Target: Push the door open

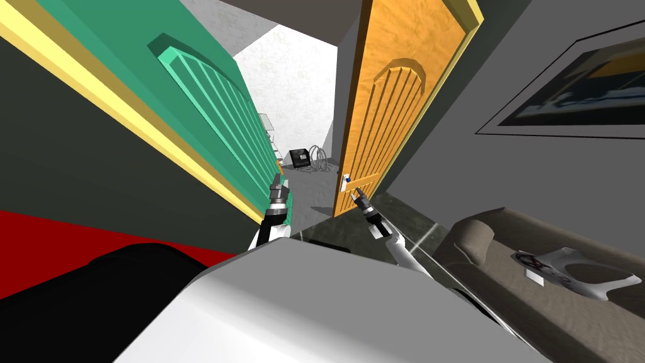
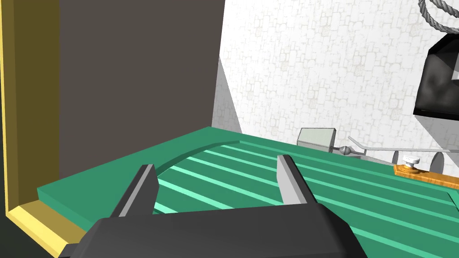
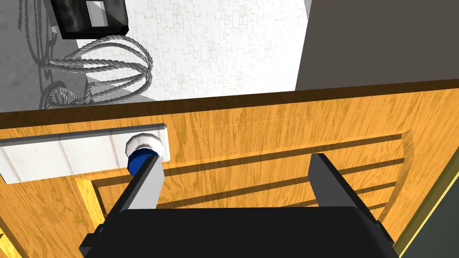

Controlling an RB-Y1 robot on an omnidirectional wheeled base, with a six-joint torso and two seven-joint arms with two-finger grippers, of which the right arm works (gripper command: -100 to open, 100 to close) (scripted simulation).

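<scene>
1. White-walled room [image 1: 296, 94] shows between two ajar doors.
2. Left gripper [image 2: 215, 165], fingers apart, hangs close to the green door [image 2: 313, 188].
3. Right gripper [image 3: 236, 157], fingers spread, faces the orange door [image 3: 278, 130] beside its blue knob [image 3: 136, 162].

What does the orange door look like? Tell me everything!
The orange door looks like wood with a streaky grain. Its middle has an arched panel of long grooves, and a yellow strip runs along one edge. A white plate holds a white-and-blue knob. It stands ajar. The open right gripper hovers by the knob; touching or not, I can't tell.
</scene>
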